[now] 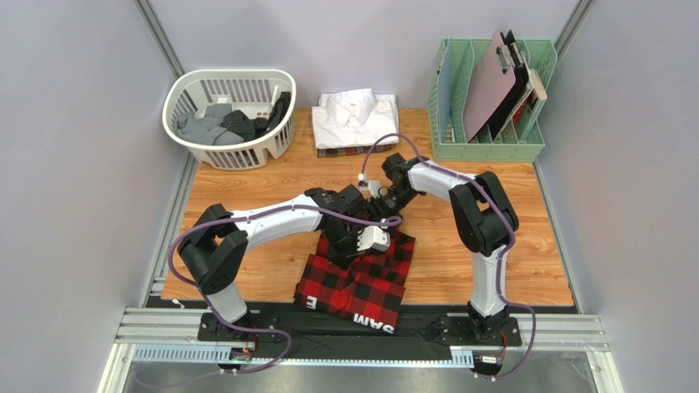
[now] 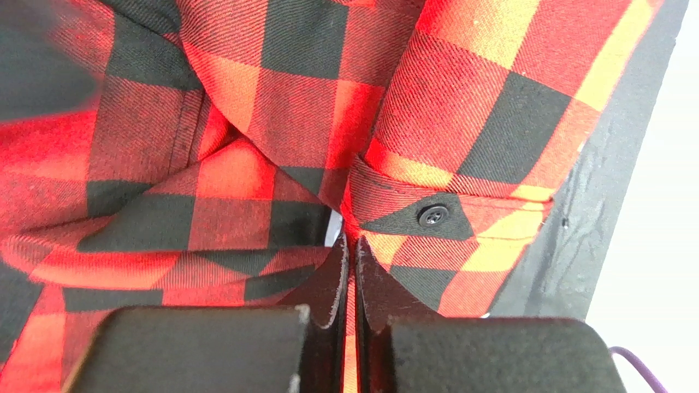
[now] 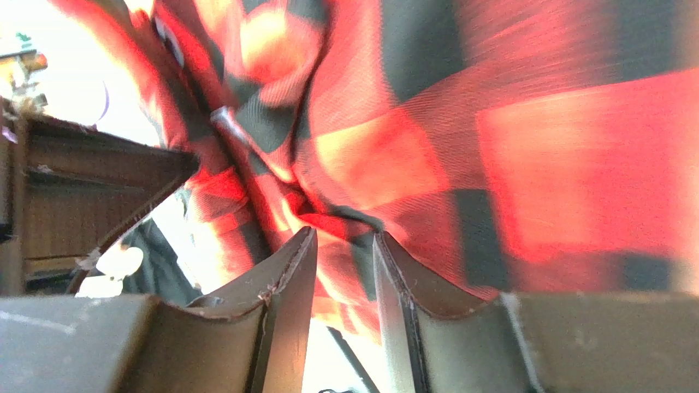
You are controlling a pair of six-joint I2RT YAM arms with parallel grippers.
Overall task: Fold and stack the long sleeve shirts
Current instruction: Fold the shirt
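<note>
Now, dark clothes (image 1: 234, 123) in white basket (image 1: 234, 154)

The red-and-black flannel shirt (image 2: 246, 164) is soft, matt cloth with a visible twill weave, and its black button (image 2: 432, 215) looks like glossy plastic. The white shirt (image 1: 356, 115) is smooth cloth. The counter (image 1: 520, 270) is grained wood. The laundry basket (image 1: 234, 154) and file rack (image 1: 492, 151) are plastic.

a robotics lab test cell. plain grey panel walls (image 1: 74, 164) and metal corner posts (image 1: 164, 37) box in a small wooden tabletop (image 1: 509, 270). a cabled left arm (image 1: 262, 221) and right arm (image 1: 484, 221) are bolted to an aluminium rail (image 1: 361, 337) at 6 o'clock. staged props: a laundry basket (image 1: 230, 78) at 11 o'clock, a folded white shirt (image 1: 357, 115) at 12, a green file rack (image 1: 492, 147) at 1, and a checked shirt (image 1: 361, 282) at 6.
</note>
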